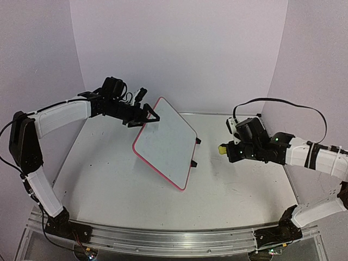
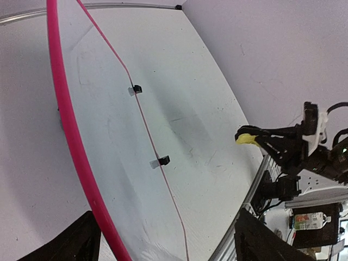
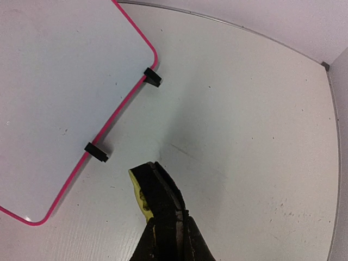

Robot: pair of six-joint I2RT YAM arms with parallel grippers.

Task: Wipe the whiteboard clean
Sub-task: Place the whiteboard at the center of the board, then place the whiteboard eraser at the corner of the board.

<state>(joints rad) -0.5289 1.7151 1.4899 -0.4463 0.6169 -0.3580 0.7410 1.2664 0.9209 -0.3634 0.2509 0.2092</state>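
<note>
The whiteboard [image 1: 166, 142] has a pink-red frame and a blank-looking white face, and it stands tilted at the table's middle with its far-left corner raised. Two black feet [image 3: 152, 76] stick out from its right edge. My left gripper [image 1: 149, 115] is at that raised corner, open. Its dark fingers [image 2: 81, 239] stand wide apart, with the whiteboard's [image 2: 103, 136] pink edge running between them. To the right of the whiteboard [image 3: 60, 92], apart from it, my right gripper [image 1: 225, 149] is shut on a small yellow-and-black block [image 3: 138, 190], low over the table.
The white table [image 1: 109, 179] is walled at the back and on both sides. An aluminium rail [image 1: 163, 239] runs along its front edge by the arm bases. A black cable [image 1: 283, 101] loops above the right arm.
</note>
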